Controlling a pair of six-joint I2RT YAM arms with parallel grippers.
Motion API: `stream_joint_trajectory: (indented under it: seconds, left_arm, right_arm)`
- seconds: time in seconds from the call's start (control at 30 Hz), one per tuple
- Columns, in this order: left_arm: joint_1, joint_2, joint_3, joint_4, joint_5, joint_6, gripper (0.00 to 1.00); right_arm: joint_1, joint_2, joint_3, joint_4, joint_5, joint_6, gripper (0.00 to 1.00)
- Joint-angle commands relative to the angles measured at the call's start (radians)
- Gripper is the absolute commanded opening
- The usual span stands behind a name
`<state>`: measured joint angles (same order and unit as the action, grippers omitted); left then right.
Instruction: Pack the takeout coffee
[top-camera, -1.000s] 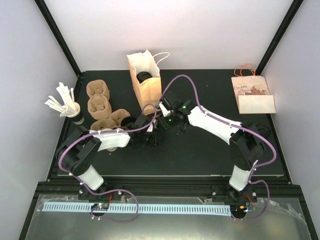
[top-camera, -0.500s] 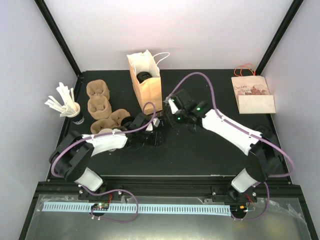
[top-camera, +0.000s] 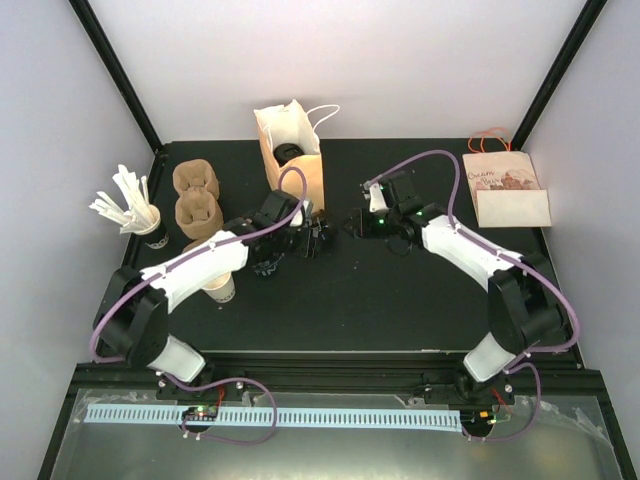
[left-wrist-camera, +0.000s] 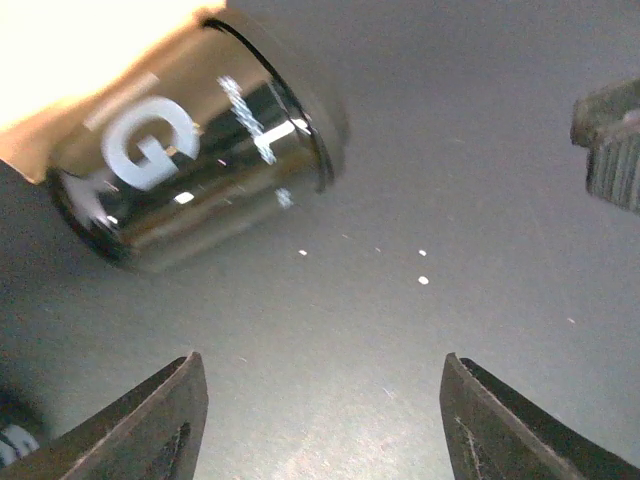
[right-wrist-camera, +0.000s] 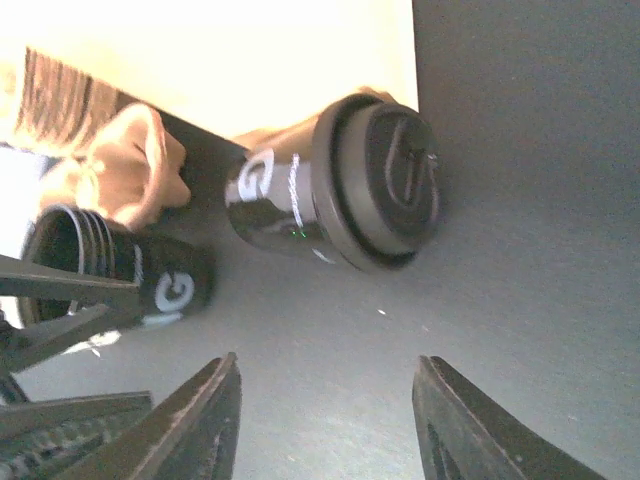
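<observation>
1. Right arm has swung out from table centre toward 3 o'clock. Left arm has reached up toward the paper bag (top-camera: 296, 170).
2. Right gripper (right-wrist-camera: 328, 365), shut a second ago, now gapes empty. Left gripper (left-wrist-camera: 320, 365) is wider too and holds nothing.
3. Lidded cup (right-wrist-camera: 375, 190) sits on the table just beside the bag, at its 6 o'clock. Judged freshly released, not yet packed.
4. Overhead, the arms cover the cups. Upright or tipped: cannot tell. The dark shape in the bag's mouth looks like the top of a black lidded cup.

The lidded cup (right-wrist-camera: 370, 190) is just before the paper bag (top-camera: 296, 170), carriers (top-camera: 197, 206) farther left.
</observation>
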<state>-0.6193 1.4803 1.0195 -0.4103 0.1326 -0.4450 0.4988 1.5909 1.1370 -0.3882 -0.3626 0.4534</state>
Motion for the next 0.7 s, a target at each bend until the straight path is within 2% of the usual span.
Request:
stream_joint_trajectory:
  seconds: [0.0,0.1,0.2,0.33,0.5,0.67]
  left_arm:
    - [0.018,0.095,0.105,-0.105,-0.093,0.105,0.69]
    - [0.021,0.170,0.181,-0.142,-0.120,0.142,0.73]
    - [0.043,0.239,0.241,-0.172,-0.094,0.141,0.73]
    - [0.078,0.249,0.244,-0.170,-0.060,0.096,0.71]
    - [0.118,0.199,0.168,-0.103,-0.001,0.046,0.68]
    - [0.131,0.233,0.167,-0.106,0.020,0.041,0.68]
  right_arm:
    - [0.000,0.052,-0.005,0.209,-0.060,0.101,0.53]
    - [0.000,0.068,-0.027,0.283,-0.047,0.085,0.67]
    - [0.000,0.104,-0.020,0.309,-0.059,0.042,0.70]
    - [0.000,0.141,-0.052,0.370,-0.075,0.002,0.83]
    - [0.001,0.171,-0.104,0.445,-0.073,-0.035,0.80]
    - [0.016,0.212,-0.095,0.474,-0.066,-0.104,0.82]
